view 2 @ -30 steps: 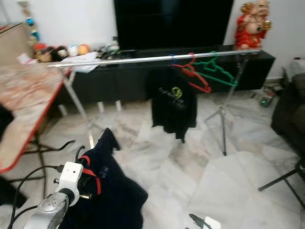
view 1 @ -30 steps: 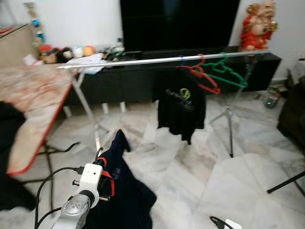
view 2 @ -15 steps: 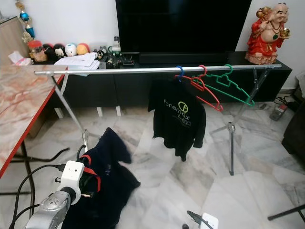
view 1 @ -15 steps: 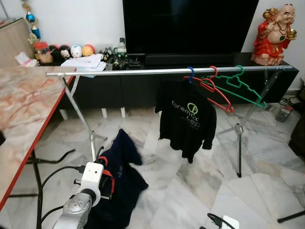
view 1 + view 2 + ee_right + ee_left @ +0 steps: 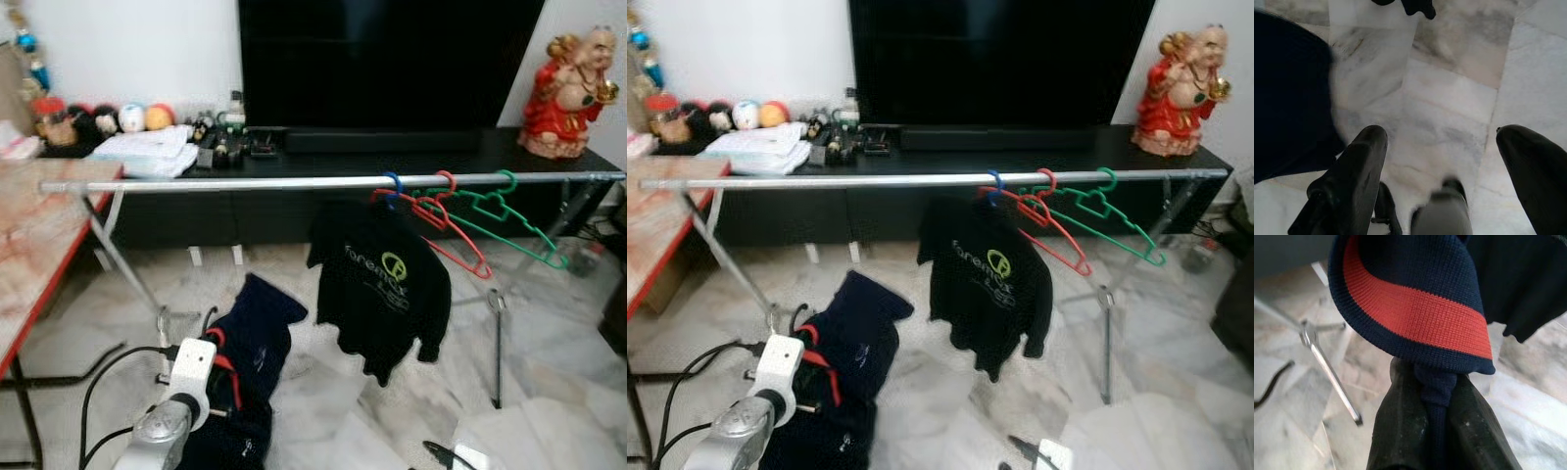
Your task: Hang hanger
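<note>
Left gripper [image 5: 1437, 396] pinches a navy garment [image 5: 250, 343] by its red-striped collar; right gripper [image 5: 1442, 161] gapes wide.

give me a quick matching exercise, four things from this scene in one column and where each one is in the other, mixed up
Things:
1. black t-shirt
2. green hanger
3. navy garment
4. red statue

Places:
A. on the black TV cabinet, at the right end
B. clamped in the left gripper's fingers
C. hanging from the rail on a blue hook
D. bare on the rail, right of the red hanger

Pairs: 1-C, 2-D, 3-B, 4-A
</note>
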`<state>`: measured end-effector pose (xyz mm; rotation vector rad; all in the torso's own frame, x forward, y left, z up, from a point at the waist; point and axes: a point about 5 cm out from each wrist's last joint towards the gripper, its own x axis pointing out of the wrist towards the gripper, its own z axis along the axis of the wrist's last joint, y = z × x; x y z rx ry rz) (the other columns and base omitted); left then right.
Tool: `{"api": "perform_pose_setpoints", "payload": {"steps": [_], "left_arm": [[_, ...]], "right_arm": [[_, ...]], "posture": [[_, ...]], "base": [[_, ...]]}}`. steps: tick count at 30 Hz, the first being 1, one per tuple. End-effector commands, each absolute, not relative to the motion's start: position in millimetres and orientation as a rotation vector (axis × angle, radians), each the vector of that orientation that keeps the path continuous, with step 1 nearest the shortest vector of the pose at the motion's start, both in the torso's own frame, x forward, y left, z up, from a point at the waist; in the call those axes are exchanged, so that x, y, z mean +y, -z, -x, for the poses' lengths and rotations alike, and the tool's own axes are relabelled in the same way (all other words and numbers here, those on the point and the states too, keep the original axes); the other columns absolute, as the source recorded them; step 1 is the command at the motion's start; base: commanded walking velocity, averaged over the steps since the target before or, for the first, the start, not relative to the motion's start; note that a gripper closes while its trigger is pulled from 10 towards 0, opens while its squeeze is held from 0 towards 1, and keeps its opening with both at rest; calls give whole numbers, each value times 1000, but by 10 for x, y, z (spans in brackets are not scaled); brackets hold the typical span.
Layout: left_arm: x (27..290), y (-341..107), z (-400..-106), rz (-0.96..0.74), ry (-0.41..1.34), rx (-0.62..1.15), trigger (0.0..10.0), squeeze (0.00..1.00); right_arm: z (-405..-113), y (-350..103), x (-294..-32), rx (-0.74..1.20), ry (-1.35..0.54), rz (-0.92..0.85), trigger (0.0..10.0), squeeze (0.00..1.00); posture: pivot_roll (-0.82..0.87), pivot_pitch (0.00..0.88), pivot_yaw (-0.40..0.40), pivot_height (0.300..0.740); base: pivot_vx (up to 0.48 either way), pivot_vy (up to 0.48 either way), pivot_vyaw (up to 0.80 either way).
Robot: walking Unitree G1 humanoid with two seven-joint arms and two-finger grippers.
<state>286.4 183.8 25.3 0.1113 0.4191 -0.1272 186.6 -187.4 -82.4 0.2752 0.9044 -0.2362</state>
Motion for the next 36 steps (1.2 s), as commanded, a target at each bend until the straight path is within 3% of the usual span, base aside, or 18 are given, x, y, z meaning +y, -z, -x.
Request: {"api": "perform_pose_setpoints", "payload": {"steps": [1, 17, 27, 36], "left_arm": [[1768, -298, -2899, -112, 154, 401, 10000, 0], [1711, -287, -2904, -124, 219, 426, 10000, 0], [1667, -302, -2823, -286, 507, 458, 10000, 0], [1592, -462, -2921, -383, 582, 414, 10000, 0]], "right_arm": [[-1831, 829, -1968, 910, 268, -273, 10000, 0], [-1831, 826, -1979, 899, 281, -297, 10000, 0], [-1819, 832, -1981, 907, 272, -293, 10000, 0], [-1818, 837, -1956, 917, 243, -269, 10000, 0]], "posture": [[21, 33, 28, 740], [22, 37, 28, 740], [23, 50, 29, 740], [27, 60, 25, 740]], "base": [[480, 0, 0], [480, 0, 0], [0, 0, 0], [0, 0, 0]]}}
